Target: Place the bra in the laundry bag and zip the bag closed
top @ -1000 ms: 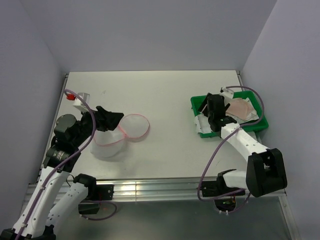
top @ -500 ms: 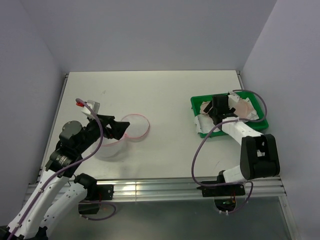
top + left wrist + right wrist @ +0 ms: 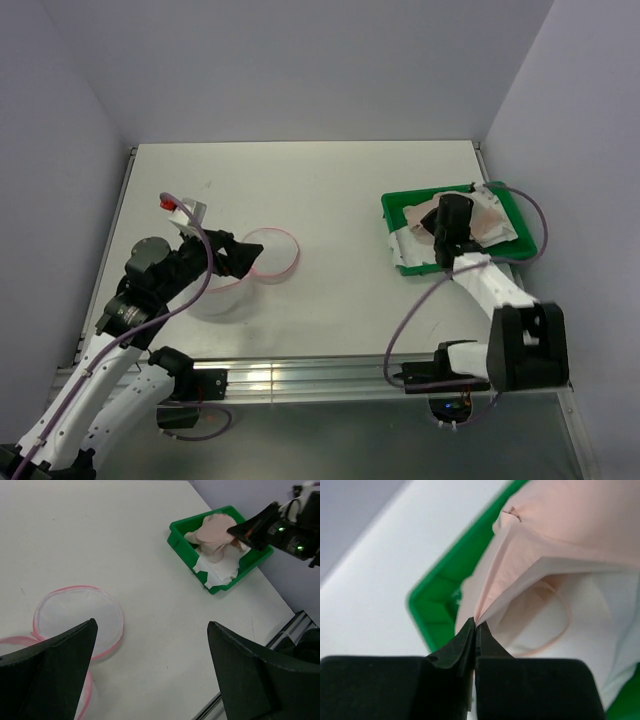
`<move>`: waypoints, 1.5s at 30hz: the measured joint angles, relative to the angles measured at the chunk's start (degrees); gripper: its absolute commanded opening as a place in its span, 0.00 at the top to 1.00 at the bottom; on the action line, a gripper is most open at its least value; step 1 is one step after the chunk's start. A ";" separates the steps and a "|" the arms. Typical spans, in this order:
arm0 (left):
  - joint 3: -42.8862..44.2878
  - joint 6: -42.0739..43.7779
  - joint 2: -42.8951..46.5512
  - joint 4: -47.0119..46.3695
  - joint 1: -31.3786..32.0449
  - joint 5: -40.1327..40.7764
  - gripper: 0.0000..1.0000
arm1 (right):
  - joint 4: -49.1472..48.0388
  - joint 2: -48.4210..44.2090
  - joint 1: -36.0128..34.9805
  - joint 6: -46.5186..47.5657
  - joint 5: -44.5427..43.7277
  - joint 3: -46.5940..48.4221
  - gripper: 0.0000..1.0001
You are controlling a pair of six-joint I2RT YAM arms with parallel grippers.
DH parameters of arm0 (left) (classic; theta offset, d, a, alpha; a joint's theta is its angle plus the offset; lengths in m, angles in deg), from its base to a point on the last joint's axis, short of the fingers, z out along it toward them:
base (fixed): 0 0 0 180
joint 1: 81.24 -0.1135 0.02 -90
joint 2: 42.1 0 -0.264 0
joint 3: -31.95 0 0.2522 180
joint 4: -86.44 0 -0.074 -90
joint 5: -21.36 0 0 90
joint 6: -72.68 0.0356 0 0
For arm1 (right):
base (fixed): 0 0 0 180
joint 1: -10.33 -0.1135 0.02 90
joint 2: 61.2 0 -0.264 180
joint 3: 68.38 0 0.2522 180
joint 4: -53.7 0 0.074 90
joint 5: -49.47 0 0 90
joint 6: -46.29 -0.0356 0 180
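The pale pink bra lies bunched in the green tray at the right. My right gripper reaches into the tray and is shut on a folded edge of the bra, with its tips pinched tight on the fabric. The laundry bag, white mesh with a pink zip rim, lies unzipped on the table at the left with its round flap laid out flat. My left gripper hovers at the bag's left side, open, with nothing between its fingers. The left wrist view also shows the bag and the bra.
A white cloth or sheet lies under the bra in the tray. The table's metal front rail runs along the near edge. Grey walls close in the left, back and right sides.
My right gripper has moved deeper into the tray and shut on the bra's edge. The left gripper opened wider and shifted slightly toward the bag's flap.
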 measured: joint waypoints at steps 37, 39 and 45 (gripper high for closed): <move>2.08 -17.31 -24.90 -10.86 2.23 -6.45 0.01 | 18.40 -33.62 -12.57 10.16 34.95 -8.17 0.19; 3.91 -17.22 -28.92 -10.97 4.35 -4.87 0.02 | 17.29 -32.15 -13.64 10.21 34.42 -7.91 0.20; 8.57 -17.22 -38.84 -13.18 8.02 2.51 0.11 | 14.75 -24.04 -20.96 10.78 28.30 -6.82 0.30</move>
